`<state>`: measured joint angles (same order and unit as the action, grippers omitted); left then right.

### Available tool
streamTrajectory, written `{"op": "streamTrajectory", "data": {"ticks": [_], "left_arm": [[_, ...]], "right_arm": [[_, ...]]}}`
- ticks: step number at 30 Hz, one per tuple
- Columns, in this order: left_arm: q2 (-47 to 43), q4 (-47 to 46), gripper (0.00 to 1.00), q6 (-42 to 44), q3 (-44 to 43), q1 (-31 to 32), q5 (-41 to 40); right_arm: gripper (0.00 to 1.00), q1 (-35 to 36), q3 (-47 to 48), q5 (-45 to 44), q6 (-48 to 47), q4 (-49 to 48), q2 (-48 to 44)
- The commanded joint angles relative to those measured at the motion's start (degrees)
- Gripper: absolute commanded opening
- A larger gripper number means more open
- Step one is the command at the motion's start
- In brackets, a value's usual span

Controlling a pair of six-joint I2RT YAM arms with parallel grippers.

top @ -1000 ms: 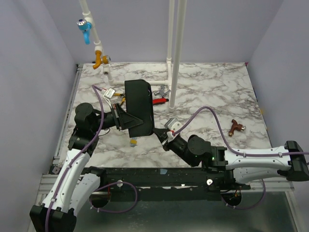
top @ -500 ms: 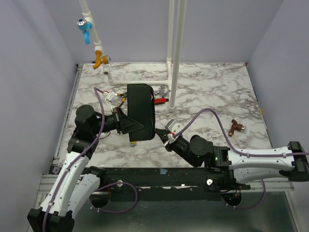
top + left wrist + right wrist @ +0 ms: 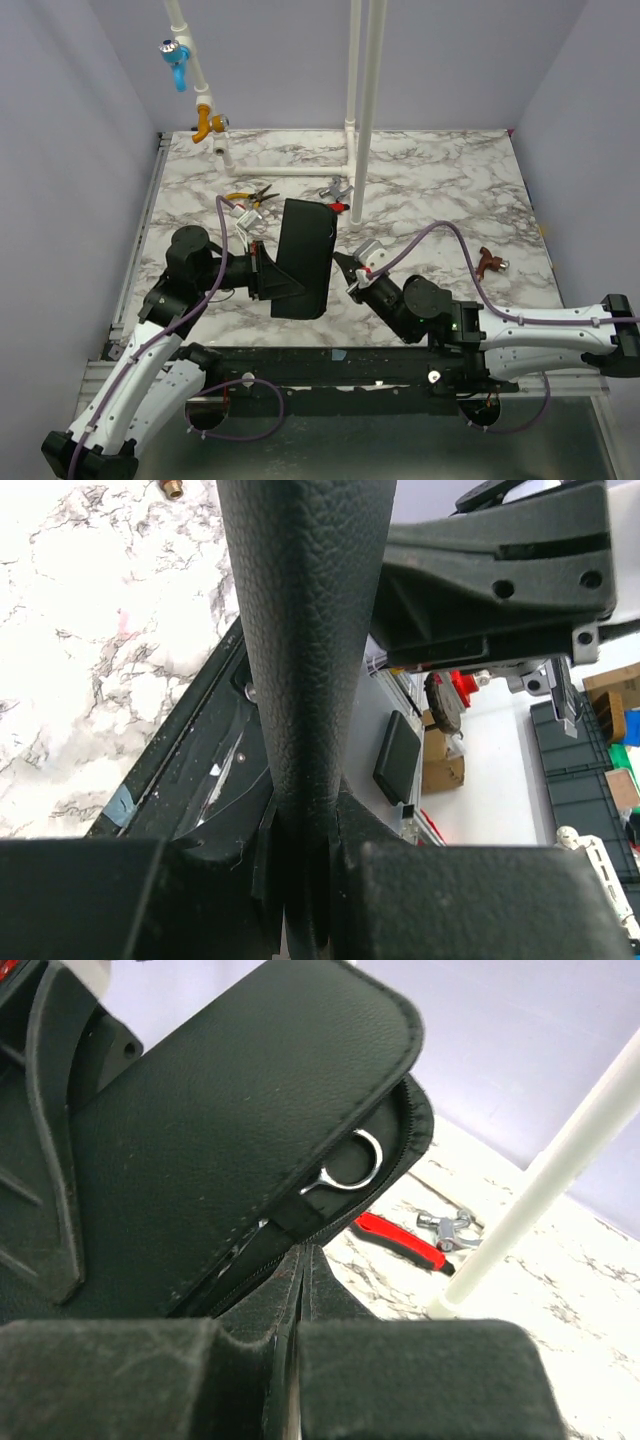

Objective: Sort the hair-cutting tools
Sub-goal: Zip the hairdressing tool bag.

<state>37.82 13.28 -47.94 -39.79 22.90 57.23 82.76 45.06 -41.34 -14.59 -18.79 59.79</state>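
You get bright, even overhead light in the top view. The marble desk [image 3: 430, 180] reads cleanly, with only soft, faint shadows under the arms and the black case [image 3: 303, 258], and the strip below the desk's near edge falls dim. In the left wrist view the case's grain is crisp, but the left gripper [image 3: 300, 890] is a dark, blurred mass and the room at right washes out white. In the right wrist view the right gripper [image 3: 300, 1360] blurs too, the scissors [image 3: 352, 1165] catch a glint, and the white pipe [image 3: 530, 1210] looks slightly soft.
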Motion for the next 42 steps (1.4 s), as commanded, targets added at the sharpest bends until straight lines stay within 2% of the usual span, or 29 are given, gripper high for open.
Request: {"op": "streamTrajectory", "data": {"ticks": [1,3,6,8,13,17,20,28,32,42], "left_arm": [[-1.74,0.18,0.00,2.51,-0.18,0.13,-1.35],[-2.09,-0.11,0.00,2.55,-0.98,0.13,-2.13],[-2.08,0.26,0.00,3.15,-3.86,0.13,-2.73],[-1.37,2.57,0.00,4.72,-7.24,0.13,-3.51],[2.06,10.90,0.00,10.66,-16.72,0.13,-7.08],[5.02,18.50,0.00,15.22,-24.89,0.14,-10.46],[8.26,27.43,0.00,19.67,-32.15,0.62,-15.43],[15.93,42.35,0.00,26.43,-47.51,6.02,-29.39],[18.25,44.74,0.00,26.85,-51.07,9.23,-33.25],[20.27,45.79,0.00,25.71,-53.16,13.28,-35.78]], "right_arm": [[0.01,-0.35,3.56,2.03,2.92,5.60,-2.85],[0.04,-0.40,3.02,7.59,6.07,9.65,-4.90],[0.23,-0.32,0.95,15.09,9.46,13.56,-8.57],[0.28,-0.32,-0.30,17.50,11.20,14.53,-10.10],[0.30,-0.39,-1.19,21.80,13.09,12.77,-8.94],[0.31,-0.32,-1.43,19.34,12.22,8.57,-6.53],[0.33,-0.28,-2.67,17.11,10.99,4.05,-6.00],[0.42,-0.23,-4.93,15.22,8.63,-4.65,-4.64],[0.43,-0.27,-6.89,14.48,7.27,-11.07,-5.54],[0.42,-0.30,-5.70,11.93,3.84,-15.49,-1.57]]}}
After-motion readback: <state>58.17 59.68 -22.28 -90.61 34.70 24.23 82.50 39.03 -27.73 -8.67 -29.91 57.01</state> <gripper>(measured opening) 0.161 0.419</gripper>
